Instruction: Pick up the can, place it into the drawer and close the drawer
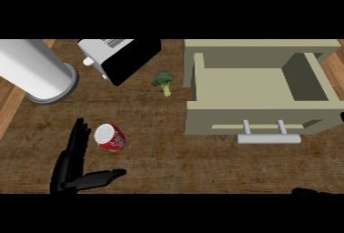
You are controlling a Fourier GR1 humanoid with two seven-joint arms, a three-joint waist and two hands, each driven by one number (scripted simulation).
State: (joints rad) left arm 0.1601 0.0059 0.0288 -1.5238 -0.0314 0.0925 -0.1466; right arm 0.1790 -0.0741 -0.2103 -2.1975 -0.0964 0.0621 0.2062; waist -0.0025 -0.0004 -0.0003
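A red can (110, 137) with a white top sits on the brown counter (174, 159), left of the middle, standing upright so its top faces up. The robot's left hand (73, 164) is just beside it on the can's left, fingers (78, 134) stretched straight out along the counter and the thumb (104, 175) spread out to the right, below the can. The hand is spread apart and holds nothing; the fingers look very close to the can's left side, though I cannot tell whether they touch it.

Over on the right stands the drawer (259, 88), pulled open, pale olive in colour, its hollow inside bare to the eye. Its front panel faces the near side and carries a light grey bar handle (267, 137). The can lies well apart from it.

Only a dark sliver of the right hand (310, 192) shows at the lower right edge, and I cannot tell how its fingers stand.

At the far left stands a big white cylinder (37, 73) on a grey base. Next to it is a white toaster (118, 57) with a black side. A small piece of broccoli (163, 82) lies between the toaster and the drawer.
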